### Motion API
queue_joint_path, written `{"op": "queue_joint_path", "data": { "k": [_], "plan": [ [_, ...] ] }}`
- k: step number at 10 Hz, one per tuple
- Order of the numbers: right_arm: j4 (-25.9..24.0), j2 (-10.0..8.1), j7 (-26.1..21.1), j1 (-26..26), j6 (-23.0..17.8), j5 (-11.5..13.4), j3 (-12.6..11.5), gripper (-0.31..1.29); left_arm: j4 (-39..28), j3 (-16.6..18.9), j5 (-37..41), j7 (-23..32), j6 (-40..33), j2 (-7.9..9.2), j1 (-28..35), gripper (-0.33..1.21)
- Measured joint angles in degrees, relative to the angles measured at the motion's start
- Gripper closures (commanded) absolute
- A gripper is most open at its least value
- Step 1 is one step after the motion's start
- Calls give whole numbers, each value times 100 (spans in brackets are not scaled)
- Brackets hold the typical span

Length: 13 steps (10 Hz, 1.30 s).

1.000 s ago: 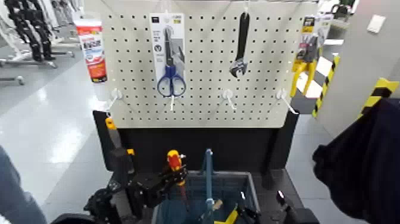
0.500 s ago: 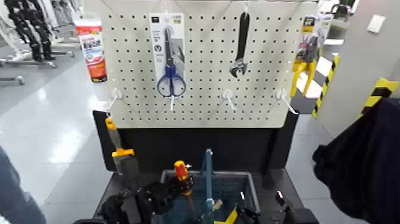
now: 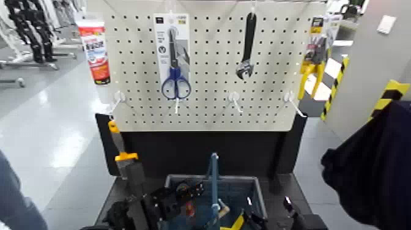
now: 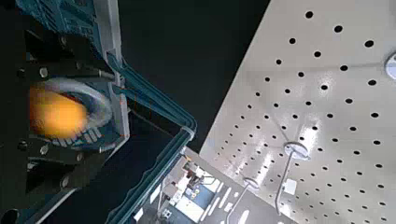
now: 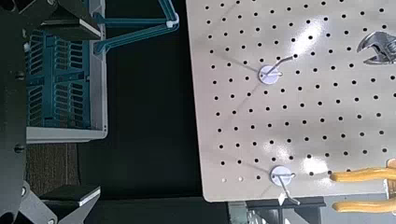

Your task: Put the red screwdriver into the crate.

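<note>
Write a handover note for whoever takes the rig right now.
Left gripper: open, over the crate's left part.
Right gripper: open and empty, by the crate's right side.
Red screwdriver: down inside the crate, just below the left gripper; whether it has settled on the bottom can't be told.
Done: screwdriver brought into the crate and let go, as far as the views show.
Left: confirm it lies free, then lift the left arm clear of the blue handle.

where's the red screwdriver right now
In the head view, the red screwdriver is low inside the crate, on the robot's left of its upright handle, just below the left gripper.
</note>
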Motion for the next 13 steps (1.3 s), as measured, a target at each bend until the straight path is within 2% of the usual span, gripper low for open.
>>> {"op": "queue_joint_path", "data": {
  "k": [3,7,13],
  "plan": [
    [5,-7,2,0,-5,-10,-9,14,-202,16,50,80,-134,30,43,9],
    [18,-9,9,-9,-9,-27,-8,14,-648,85,-269,252,-384,76,137,9],
    [7,-18,27,-5,-16,-31,-26,14,-1444,429,-1404,1273,-1330,44,834,9]
  ]
}}
